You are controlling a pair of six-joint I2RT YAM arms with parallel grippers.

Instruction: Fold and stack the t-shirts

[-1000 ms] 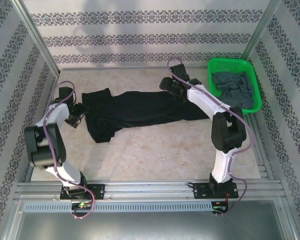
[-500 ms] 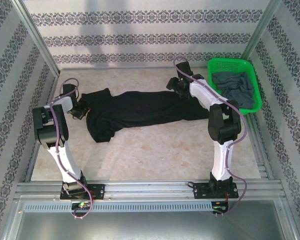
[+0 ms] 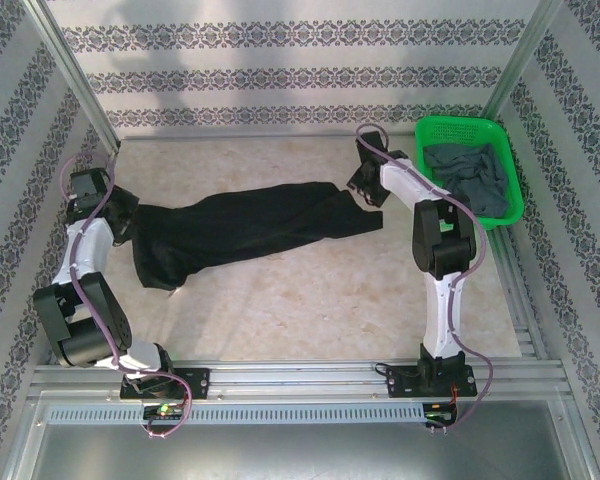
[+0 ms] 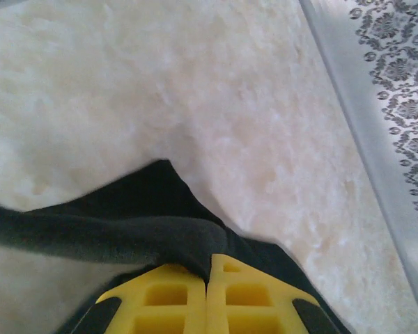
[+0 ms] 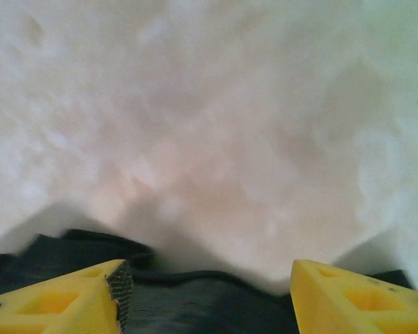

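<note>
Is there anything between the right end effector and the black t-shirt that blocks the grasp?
Nothing visible does. The open right end effector sits at the right end of the black t-shirt. The green basket holding the grey t-shirt stands farther right, not between.

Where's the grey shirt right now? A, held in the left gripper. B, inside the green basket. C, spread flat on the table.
B: the grey shirt lies bunched up inside the green basket, apart from both arms.
</note>
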